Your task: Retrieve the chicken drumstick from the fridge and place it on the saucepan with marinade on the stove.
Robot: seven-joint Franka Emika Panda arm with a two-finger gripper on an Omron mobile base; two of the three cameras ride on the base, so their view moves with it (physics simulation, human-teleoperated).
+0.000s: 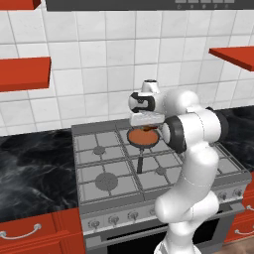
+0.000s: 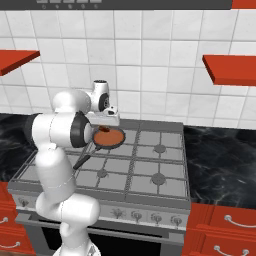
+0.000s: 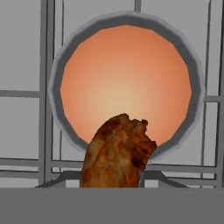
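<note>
The chicken drumstick (image 3: pixel 117 153) is a brown lumpy piece hanging from my gripper (image 1: pixel 147 125), which is shut on it. Directly below it sits the saucepan (image 3: pixel 56 78), round and dark-rimmed, holding the orange-red marinade (image 3: pixel 127 83). In the base views the saucepan (image 1: pixel 144 139) stands on the back middle grate of the stove (image 1: pixel 106 168), its thin handle pointing toward the front. The drumstick (image 2: pixel 104 129) hovers a little above the pan's far edge and does not touch the liquid. The fridge is out of view.
Black marble counter (image 1: pixel 30 168) flanks the stove on both sides. Red shelves (image 1: pixel 22 72) (image 2: pixel 230 67) jut from the tiled wall, left and right. A row of knobs (image 2: pixel 135 215) lines the stove front, with red drawers (image 2: pixel 225 225) beside it.
</note>
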